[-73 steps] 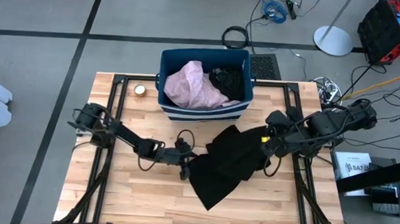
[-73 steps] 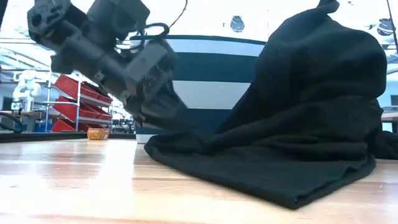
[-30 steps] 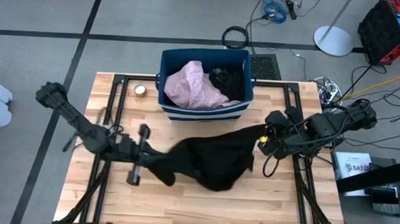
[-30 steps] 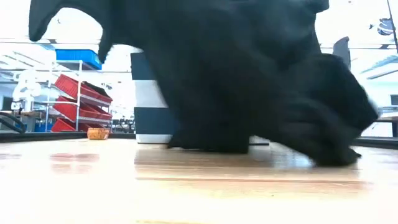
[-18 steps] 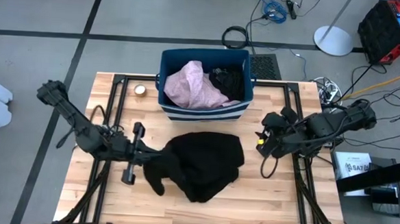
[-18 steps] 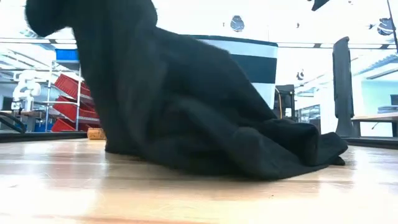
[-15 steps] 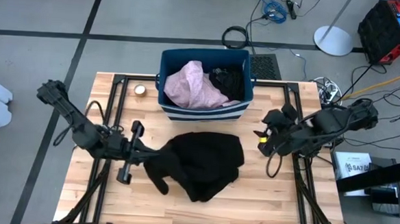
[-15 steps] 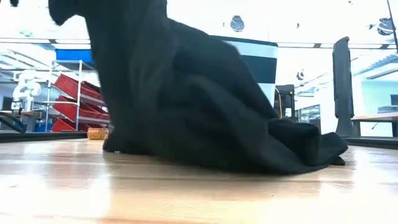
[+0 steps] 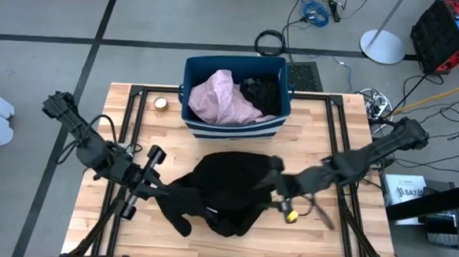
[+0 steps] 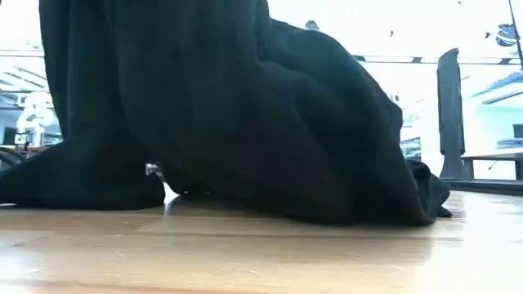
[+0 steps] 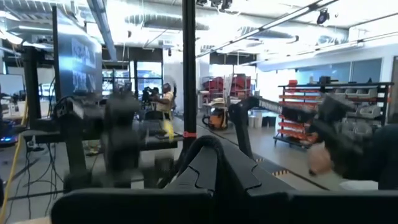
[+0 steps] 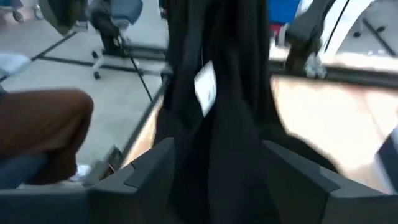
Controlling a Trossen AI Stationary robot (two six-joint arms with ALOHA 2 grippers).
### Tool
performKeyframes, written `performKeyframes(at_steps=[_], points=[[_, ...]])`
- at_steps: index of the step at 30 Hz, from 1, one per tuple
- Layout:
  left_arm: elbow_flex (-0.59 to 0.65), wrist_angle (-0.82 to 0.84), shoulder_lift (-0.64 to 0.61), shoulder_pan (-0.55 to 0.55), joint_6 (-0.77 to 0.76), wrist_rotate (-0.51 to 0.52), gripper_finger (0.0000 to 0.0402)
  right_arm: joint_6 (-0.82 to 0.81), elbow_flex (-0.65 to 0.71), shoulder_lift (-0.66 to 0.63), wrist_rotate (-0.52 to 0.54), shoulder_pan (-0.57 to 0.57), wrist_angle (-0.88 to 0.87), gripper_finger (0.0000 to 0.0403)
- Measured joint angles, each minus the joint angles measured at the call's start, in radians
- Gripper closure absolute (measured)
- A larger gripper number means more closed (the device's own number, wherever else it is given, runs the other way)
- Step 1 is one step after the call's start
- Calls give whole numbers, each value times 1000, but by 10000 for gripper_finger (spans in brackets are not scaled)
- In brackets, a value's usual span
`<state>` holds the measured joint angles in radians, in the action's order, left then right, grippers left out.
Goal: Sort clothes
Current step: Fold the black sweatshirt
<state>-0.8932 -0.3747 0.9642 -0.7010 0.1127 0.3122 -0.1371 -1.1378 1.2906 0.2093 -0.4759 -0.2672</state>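
Observation:
A big black garment (image 9: 230,187) lies bunched in the middle of the table, its left part raised; in the low view the black garment (image 10: 245,106) fills most of the picture. My left gripper (image 9: 157,189) is shut on that left part. My right gripper (image 9: 274,182) reaches in from the right, open, one finger on either side of a hanging fold of the garment (image 12: 224,93) that bears a white tag (image 12: 205,84). A pale pink garment (image 9: 227,98) and dark pieces (image 9: 263,91) lie in the blue bin (image 9: 193,79). My left gripper pinches the black garment's left part (image 9: 169,191), coming about level from the table's left. That part is held up off the table, and the rest hangs down and lies heaped on the wood (image 10: 270,196). One layer or several, I cannot tell. My right gripper: whether its open fingers (image 12: 149,171) touch the fold between them cannot be told.
The blue bin with its white-striped base stands at the table's far edge, in the middle. A small round object (image 9: 161,103) sits to the left of it. Bare wood (image 9: 326,244) lies near the front edge and at both sides. A seated person's leg (image 12: 43,118) shows beyond the table.
My right gripper has let go of the garment's right end, which has fallen into a heap. It has then swung toward the table's left and near edge, up to the garment. My left gripper has drawn the garment's left part left and far up.

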Motion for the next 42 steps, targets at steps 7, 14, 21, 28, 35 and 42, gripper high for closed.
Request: performKeyframes(at_steps=[7,14,21,28,35,42], points=[[0,10,0,0,-28,1,393,-97,288,140,-160,63,517,187],[0,18,0,0,-28,43,392,-143,311,331,-238,59,828,188],[0,18,0,0,-29,83,392,-208,311,473,-233,21,886,188],[0,19,0,0,-29,112,392,-263,311,511,-79,-66,892,188],[1,26,0,0,-28,117,392,-255,180,552,214,-166,630,188],[1,27,0,0,-27,117,392,-317,24,657,261,-185,462,188]])
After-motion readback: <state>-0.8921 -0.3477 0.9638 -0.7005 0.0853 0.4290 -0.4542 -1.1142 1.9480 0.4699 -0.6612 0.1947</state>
